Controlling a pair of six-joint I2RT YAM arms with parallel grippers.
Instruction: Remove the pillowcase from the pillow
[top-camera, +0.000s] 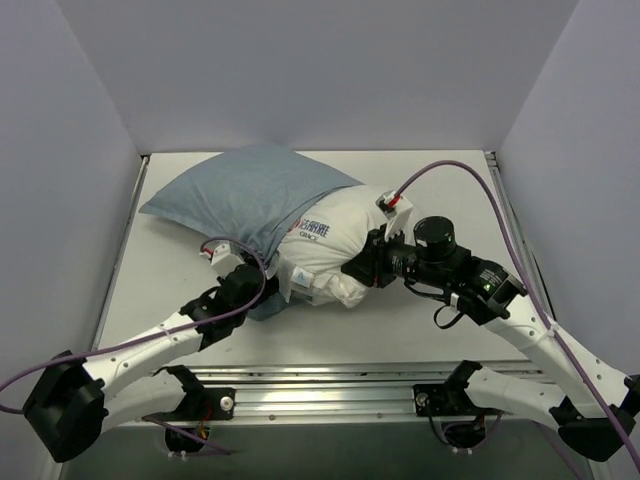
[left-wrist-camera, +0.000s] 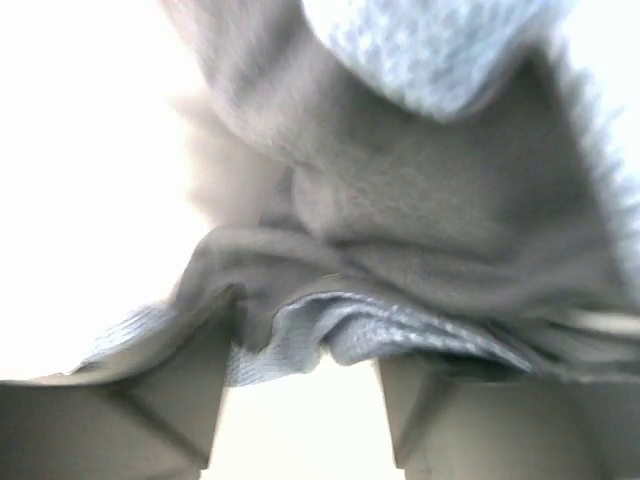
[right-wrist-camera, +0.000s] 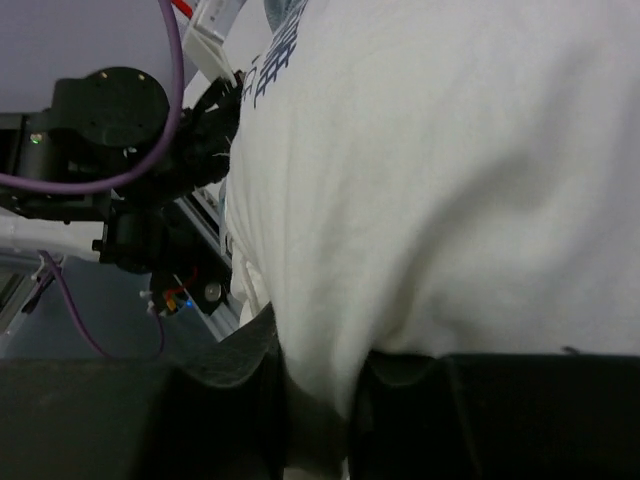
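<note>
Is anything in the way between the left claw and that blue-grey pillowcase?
Nothing visible. The left claw, jaws apart, sits right at the open hem of the pillowcase, with cloth draped over it. The right claw pinches the bare white end of the pillow.

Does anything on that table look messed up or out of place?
Nothing spilled or torn. The plump white pillow sticks halfway out of the pale blue-grey cloth pillowcase, whose open edge is bunched up at the left gripper; the right gripper pinches the pillow.
</note>
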